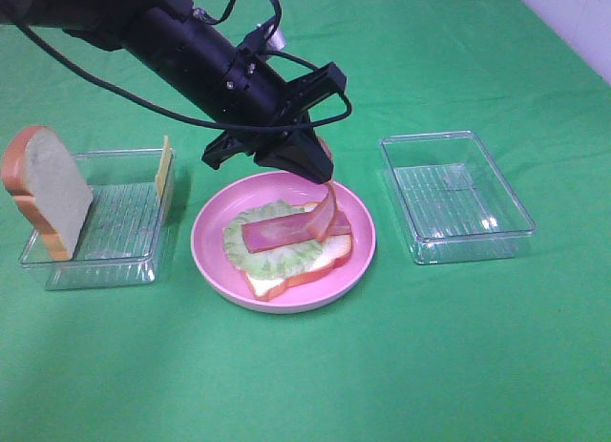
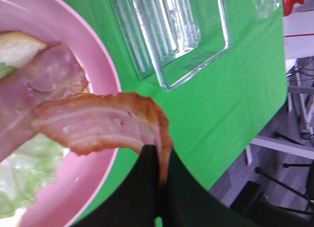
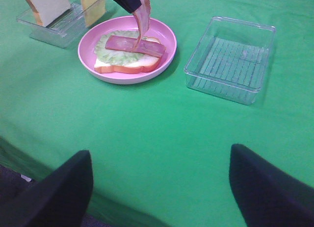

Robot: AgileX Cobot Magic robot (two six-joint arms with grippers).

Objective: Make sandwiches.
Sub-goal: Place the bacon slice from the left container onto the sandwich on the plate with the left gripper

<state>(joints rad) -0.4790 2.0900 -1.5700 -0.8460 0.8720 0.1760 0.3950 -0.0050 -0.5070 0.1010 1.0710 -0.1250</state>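
One round pink plate (image 1: 210,246) sat at the middle of the green-clothed table (image 1: 430,356), flanked by two clear plastic rectangular trays, the left tray (image 1: 105,270) and the right tray (image 1: 458,199). Two toy white bread slices with orange-brown crust were on show: the bottom bread slice (image 1: 286,278) lay flat on the plate, and the upright bread slice (image 1: 52,189) stood at the left tray's outer end. One thin yellow cheese slice (image 1: 164,170) stood on edge against that tray's wall nearest the plate. One green lettuce leaf (image 1: 253,242) covered the bottom bread slice. Of two reddish-pink meat strips, the flat meat strip (image 1: 277,232) lay across the leaf. The other, the hanging meat strip (image 1: 327,213), dangled from the black left pincer (image 1: 320,170), whose jaws were clamped on its upper end. Its lower end reached down to the right end of the flat meat strip, though whether the two touched could not be made out. The left arm stretched in from the far left corner of the table, slanting downward so that its pincer pointed down over the plate's far side. The right pincer (image 3: 157,188), seen only by its own wrist camera, hung above the near part of the table, well apart from the plate, its two black fingers (image 3: 64,188) spread wide.
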